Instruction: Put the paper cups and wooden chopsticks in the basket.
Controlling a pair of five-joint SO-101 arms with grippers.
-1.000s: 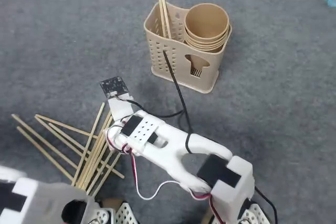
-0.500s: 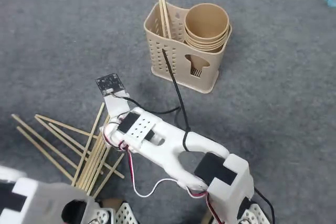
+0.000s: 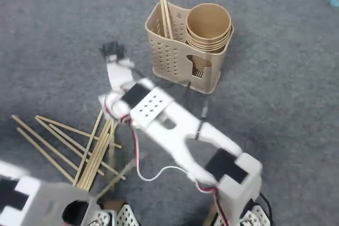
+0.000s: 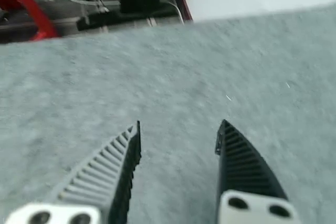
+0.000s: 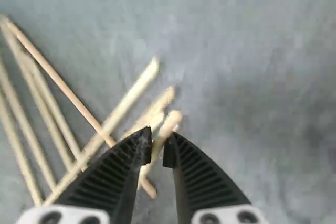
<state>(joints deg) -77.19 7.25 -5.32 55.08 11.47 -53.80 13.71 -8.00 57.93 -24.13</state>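
- Left gripper: ribbed black pads on white fingers, spread wide apart with nothing between them, hanging over bare mat at the near left corner.
- Grey felt-like mat: short, fuzzy, even pile across the whole table.
- Loose pale wooden chopsticks: thin, round, smooth sticks fanned and crossing flat on the mat, near left, well apart from the basket.
- Right gripper: jaws pinched almost together on a single pale wooden chopstick, gripped just below its blunt end; that end pokes past the fingertips. The loose sticks lie on the mat beyond the jaws.
- White right arm: smooth plastic shell with a perforated panel, stretching from the near right toward the middle of the mat.
- Beige perforated plastic basket: rounded-corner tub at the far centre, walls dotted with small holes, a cutlery-shaped cut-out in front.
- Stacked tan paper cups: nested upright in the basket's wider compartment.
- Two upright wooden chopsticks: leaning in the narrower compartment beside the cups.
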